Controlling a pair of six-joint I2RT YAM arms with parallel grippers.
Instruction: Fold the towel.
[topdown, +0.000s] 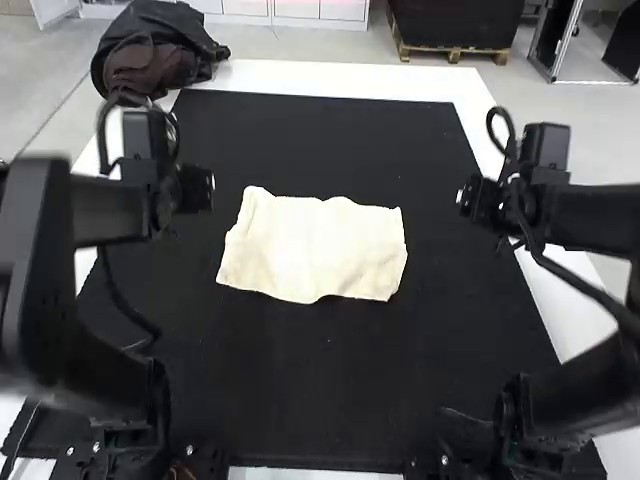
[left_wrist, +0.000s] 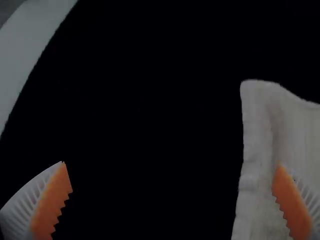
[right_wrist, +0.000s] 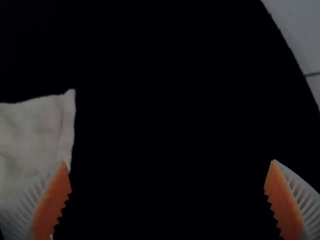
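Cream cloth towel: The towel (topdown: 315, 250) lay spread in a rippled rectangle on the black fabric mat (topdown: 330, 380), between my arms; I could not tell its layers.
Left jaws: My white-ribbed, orange-padded left gripper (left_wrist: 171, 164) stood spread wide and empty.
Right jaws: My matching right gripper (right_wrist: 169, 161) was likewise spread, pinching nothing.
Missed edge: Closing too high, I judged, would have caught air; too low, a finger might have scraped the mat.
Uneven lift: Gripping one side deeper than the other could have skewed the fold.
Trapped crease: Folding over the ripples risked fixing them inside.
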